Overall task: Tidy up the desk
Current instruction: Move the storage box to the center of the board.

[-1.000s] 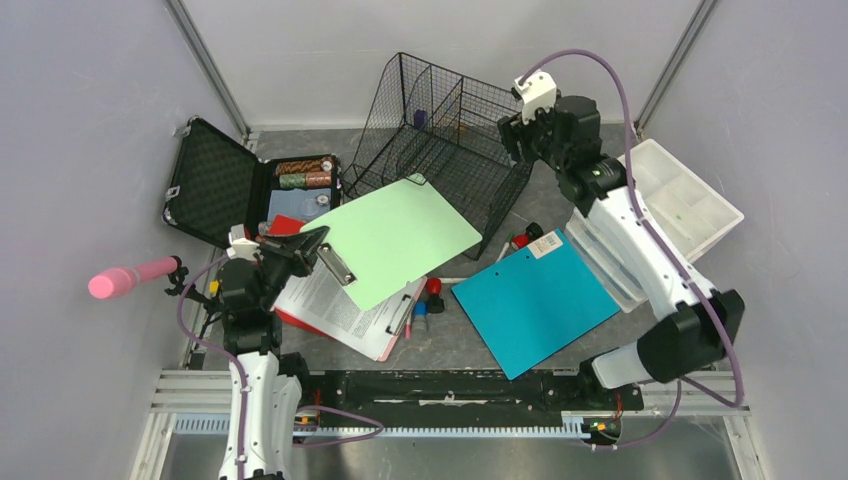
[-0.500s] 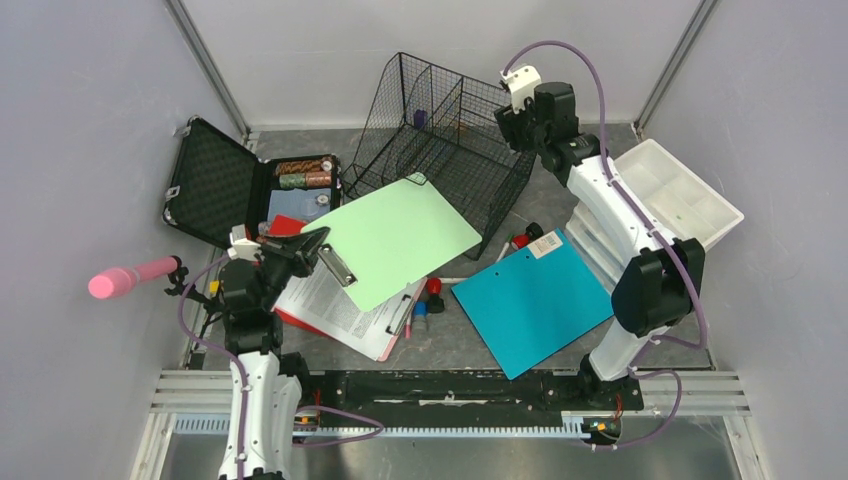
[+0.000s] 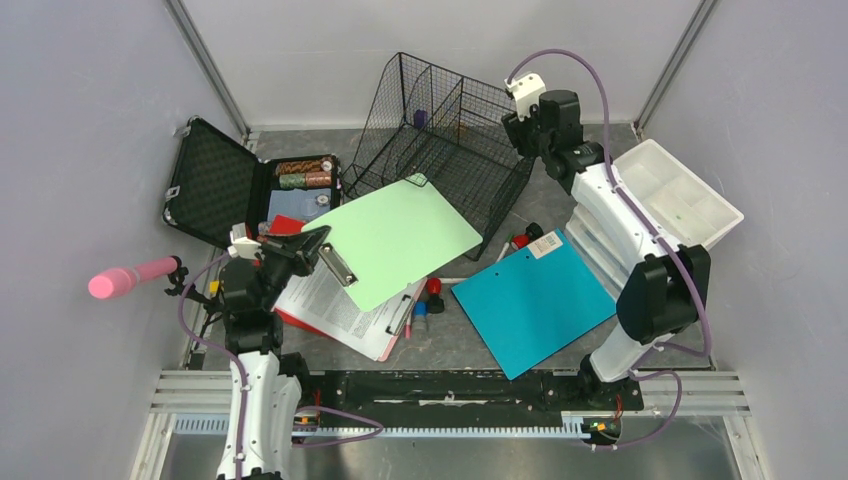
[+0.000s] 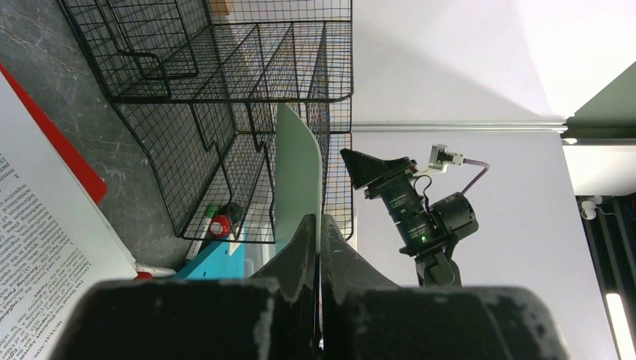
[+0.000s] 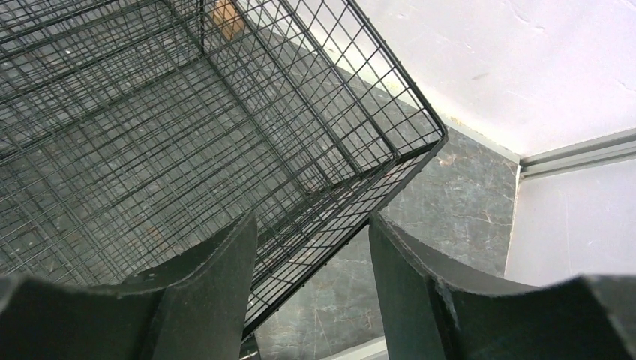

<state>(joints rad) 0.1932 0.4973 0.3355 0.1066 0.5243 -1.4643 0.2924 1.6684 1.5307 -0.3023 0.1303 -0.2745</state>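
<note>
Desk (image 3: pixel 455 345), walled in pale grey, sits cluttered beneath both arms, a rail (image 3: pixel 450 385) along its near edge. At its middle a green clipboard (image 3: pixel 400 235) lies over printed papers (image 3: pixel 340 310), its clip end pinched in the left gripper's (image 3: pixel 318 240) closed fingers (image 4: pixel 304 247). Toward the far edge, the right gripper (image 3: pixel 520 135) has its fingers (image 5: pixel 217 270) apart astride a wire basket's (image 3: pixel 440 130) rim. A teal folder (image 3: pixel 535 300) lies near the right edge, and a black case (image 3: pixel 215 180) stands open at the far-left corner.
</note>
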